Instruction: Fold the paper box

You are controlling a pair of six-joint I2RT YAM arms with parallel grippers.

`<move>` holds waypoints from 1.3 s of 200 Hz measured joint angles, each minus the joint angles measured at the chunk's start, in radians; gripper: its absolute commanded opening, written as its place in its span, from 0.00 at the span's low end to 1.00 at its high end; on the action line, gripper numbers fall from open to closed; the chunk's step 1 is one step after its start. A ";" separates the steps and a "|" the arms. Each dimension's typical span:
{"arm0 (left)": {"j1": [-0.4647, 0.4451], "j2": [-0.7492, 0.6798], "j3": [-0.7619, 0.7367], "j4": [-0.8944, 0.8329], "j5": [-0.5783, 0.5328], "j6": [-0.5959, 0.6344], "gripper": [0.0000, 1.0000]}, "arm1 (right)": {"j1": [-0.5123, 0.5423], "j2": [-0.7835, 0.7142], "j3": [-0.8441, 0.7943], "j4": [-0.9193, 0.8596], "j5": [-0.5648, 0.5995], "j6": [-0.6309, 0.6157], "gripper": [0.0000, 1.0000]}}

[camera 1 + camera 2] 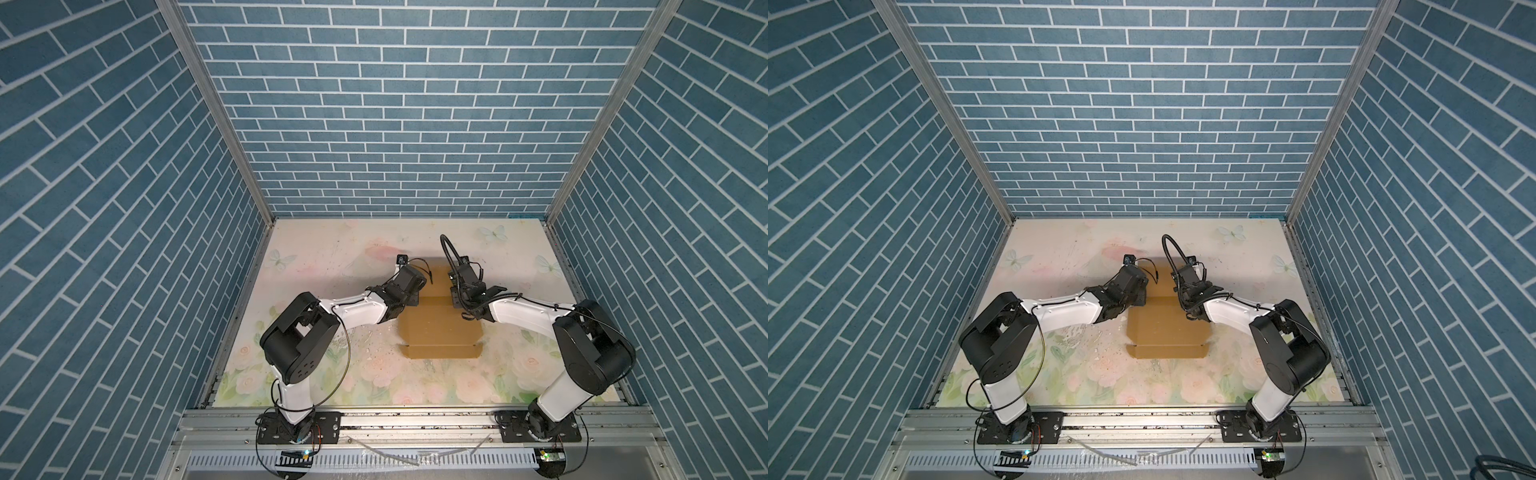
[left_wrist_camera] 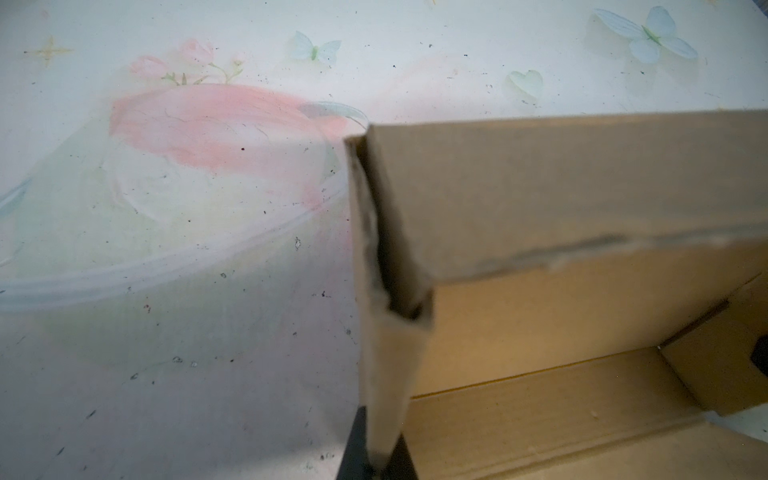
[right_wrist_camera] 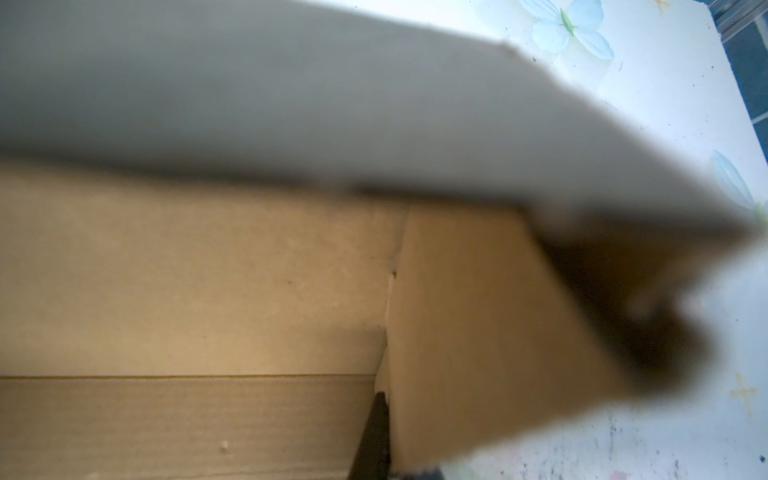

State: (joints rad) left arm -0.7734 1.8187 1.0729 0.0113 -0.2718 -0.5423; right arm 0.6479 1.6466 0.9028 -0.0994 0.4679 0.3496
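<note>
Centrally on the flower-printed table [image 1: 332, 249] lies the paper box [image 1: 440, 332], its near panels flat and its far part folded up between the 2 arms. In the wrist views the left gripper [image 2: 376, 461] is clenched on the box's upright left side wall, and the right gripper [image 3: 395, 457] pinches the right side flap.

— What's hidden in both top views?
— The arms [image 1: 357, 309] cover the far end of the paper box [image 1: 440, 332].
— And in the wrist views?
— The left gripper [image 2: 376, 461] and right gripper [image 3: 395, 463] are cut off at the edge. The near flap [image 3: 291, 104] is blurred.
</note>
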 measured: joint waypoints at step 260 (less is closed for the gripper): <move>0.000 0.000 0.000 0.001 0.002 0.000 0.00 | 0.013 0.084 0.005 0.094 0.118 0.103 0.06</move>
State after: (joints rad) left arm -0.7734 1.8187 1.0733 0.0124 -0.2703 -0.5419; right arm 0.6609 1.7309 0.9081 -0.0051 0.5858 0.4522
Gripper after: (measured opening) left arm 0.071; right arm 0.070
